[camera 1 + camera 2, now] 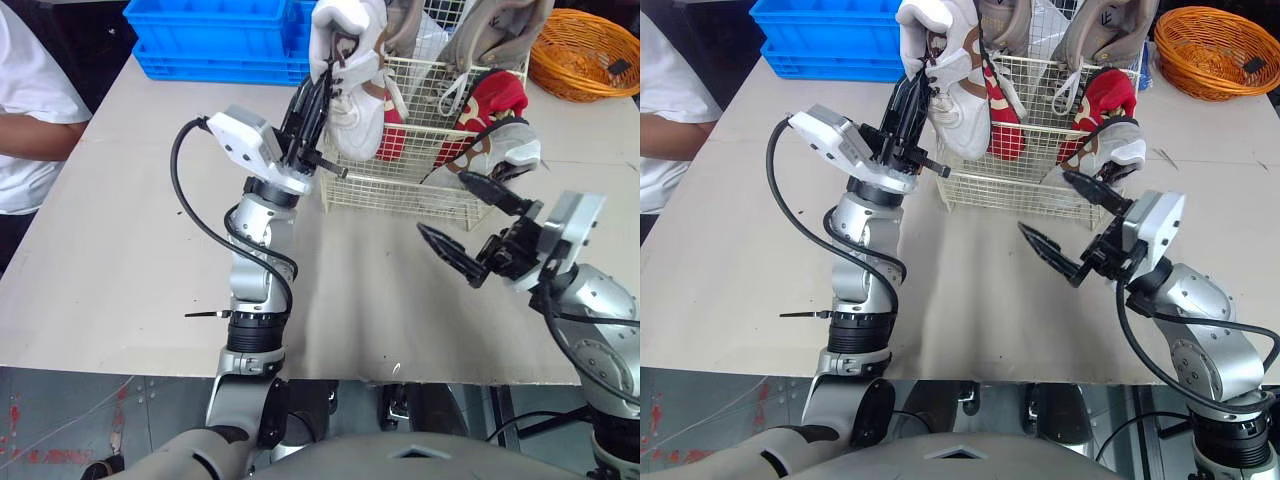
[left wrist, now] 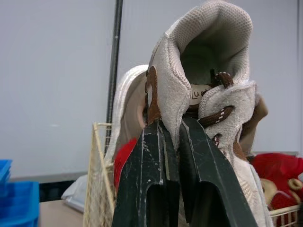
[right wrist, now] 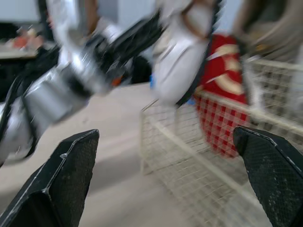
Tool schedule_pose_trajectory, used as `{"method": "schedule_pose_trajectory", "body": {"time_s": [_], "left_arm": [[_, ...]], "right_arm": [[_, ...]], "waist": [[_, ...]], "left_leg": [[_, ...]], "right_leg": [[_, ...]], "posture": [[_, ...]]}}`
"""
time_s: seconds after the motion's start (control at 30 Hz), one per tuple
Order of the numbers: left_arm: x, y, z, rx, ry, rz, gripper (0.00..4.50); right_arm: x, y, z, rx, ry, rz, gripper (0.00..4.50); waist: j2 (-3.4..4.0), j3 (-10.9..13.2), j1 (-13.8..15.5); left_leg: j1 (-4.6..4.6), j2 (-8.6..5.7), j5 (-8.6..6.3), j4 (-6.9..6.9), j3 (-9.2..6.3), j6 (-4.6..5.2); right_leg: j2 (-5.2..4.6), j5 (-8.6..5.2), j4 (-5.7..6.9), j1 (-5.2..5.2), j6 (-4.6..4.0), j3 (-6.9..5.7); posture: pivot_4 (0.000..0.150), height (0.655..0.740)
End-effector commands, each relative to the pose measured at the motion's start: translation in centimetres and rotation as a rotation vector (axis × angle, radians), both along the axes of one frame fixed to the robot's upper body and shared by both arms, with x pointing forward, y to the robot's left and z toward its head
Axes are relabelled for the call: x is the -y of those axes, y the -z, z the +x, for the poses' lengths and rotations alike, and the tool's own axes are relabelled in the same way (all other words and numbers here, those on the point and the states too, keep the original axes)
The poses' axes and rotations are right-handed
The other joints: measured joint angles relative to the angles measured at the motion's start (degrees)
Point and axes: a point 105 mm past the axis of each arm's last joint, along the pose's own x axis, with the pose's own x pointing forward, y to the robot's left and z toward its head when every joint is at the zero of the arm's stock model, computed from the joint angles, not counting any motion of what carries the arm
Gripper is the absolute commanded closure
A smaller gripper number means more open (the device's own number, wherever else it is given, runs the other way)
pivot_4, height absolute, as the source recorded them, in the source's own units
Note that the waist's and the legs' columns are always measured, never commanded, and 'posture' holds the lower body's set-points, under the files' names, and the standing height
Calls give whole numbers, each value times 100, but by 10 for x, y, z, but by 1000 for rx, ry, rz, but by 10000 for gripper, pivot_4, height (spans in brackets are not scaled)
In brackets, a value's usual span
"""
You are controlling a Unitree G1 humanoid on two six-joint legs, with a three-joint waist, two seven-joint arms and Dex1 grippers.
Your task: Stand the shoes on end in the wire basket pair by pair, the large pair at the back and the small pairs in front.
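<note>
Head views: the wire basket (image 1: 400,190) on the counter (image 1: 120,250) already has big grey shoes (image 1: 505,20) at the back and red ones (image 1: 500,95) in front, so it looks mostly done. A white shoe (image 1: 355,110) hangs over its near left corner. Left wrist: the left tool (image 2: 171,124) is pinched tight on the shoe's collar. Right wrist: the right tool (image 3: 165,134) gapes wide, holding nothing.

Bright, even light falls from above. The table (image 1: 120,250) carries only soft, faint shadows, below the right pincer (image 1: 441,204) and under the wire basket (image 1: 400,195). The left pincer (image 2: 173,124), clamped on the white shoe (image 2: 208,47), stands dark against a pale, bright wall.
</note>
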Motion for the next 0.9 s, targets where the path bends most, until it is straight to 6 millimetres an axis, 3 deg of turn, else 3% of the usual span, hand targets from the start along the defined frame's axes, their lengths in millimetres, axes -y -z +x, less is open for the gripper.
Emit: {"method": "schedule_pose_trajectory", "body": {"time_s": [0.03,0.43,0.83,0.9], "left_arm": [[2,-2,-3,53,-24,-4,44441],[6,36,-3,57,-119,44,44441],[12,68,-7,-17,-38,103,44441],[13,73,-7,-43,-13,103,38091]], "right_arm": [[8,-13,-7,61,47,38,0],[12,-6,-14,32,119,93,0],[17,-5,-15,30,143,101,0],[17,-4,-15,29,144,101,0]], "waist": [[1,-1,0],[29,-18,4],[47,-28,-1],[49,-29,-2]], "left_leg": [[0,0,0,0,0,0],[0,-1,-1,0,-3,1],[1,-1,-1,-2,-3,2],[1,-1,-1,-2,-3,2]], "right_leg": [[0,0,0,0,0,0],[0,0,-1,0,0,-1],[0,-1,-1,0,0,-1],[0,-1,-1,0,0,-1]], "posture": [[1500,6860],[1500,6860],[1500,6860],[1500,6860]]}}
